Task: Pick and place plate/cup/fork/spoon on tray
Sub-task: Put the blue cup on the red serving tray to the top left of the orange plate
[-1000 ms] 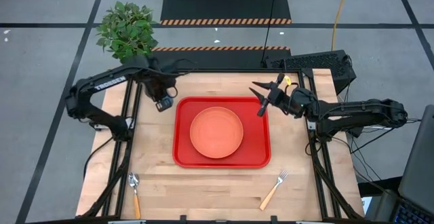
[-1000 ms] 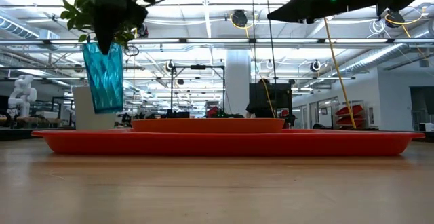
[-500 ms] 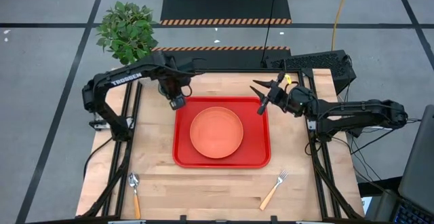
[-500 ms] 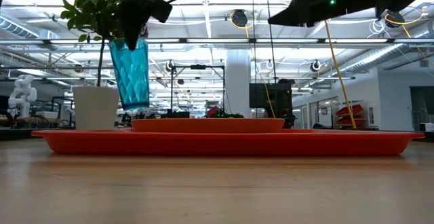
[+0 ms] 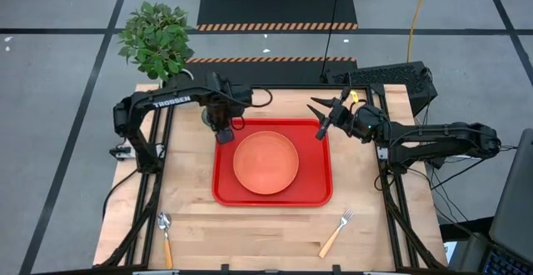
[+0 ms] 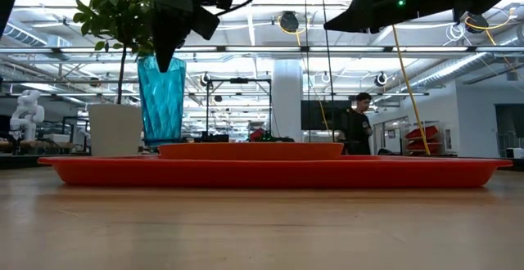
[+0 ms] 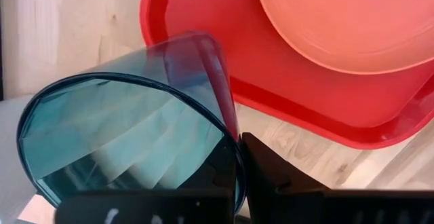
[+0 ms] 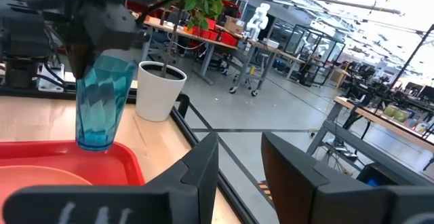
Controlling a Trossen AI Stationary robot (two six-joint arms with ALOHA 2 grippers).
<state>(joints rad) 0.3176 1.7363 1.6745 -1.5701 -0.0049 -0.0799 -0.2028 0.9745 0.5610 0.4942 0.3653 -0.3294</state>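
Left pincer (image 5: 222, 131) closed on the rim of the cup (image 6: 161, 98), held upright over the far left corner of the tray (image 5: 312, 187); right pincer (image 5: 319, 118) hung open above the tray's far right corner, holding nothing; plate (image 5: 266, 162) lay on the tray; spoon (image 5: 165, 237) and fork (image 5: 336, 232) lay on the tabletop (image 5: 250, 233) near its front edge.

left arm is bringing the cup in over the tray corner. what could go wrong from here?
1. The left gripper pinches only the rim of the translucent teal tumbler, so it could slip or swing.
2. The tumbler hangs at the raised rim of the red rectangular plastic tray; released here, it may catch the rim and tip.
3. The round salmon-orange plastic plate covers the middle of the tray, leaving floor free only around it.
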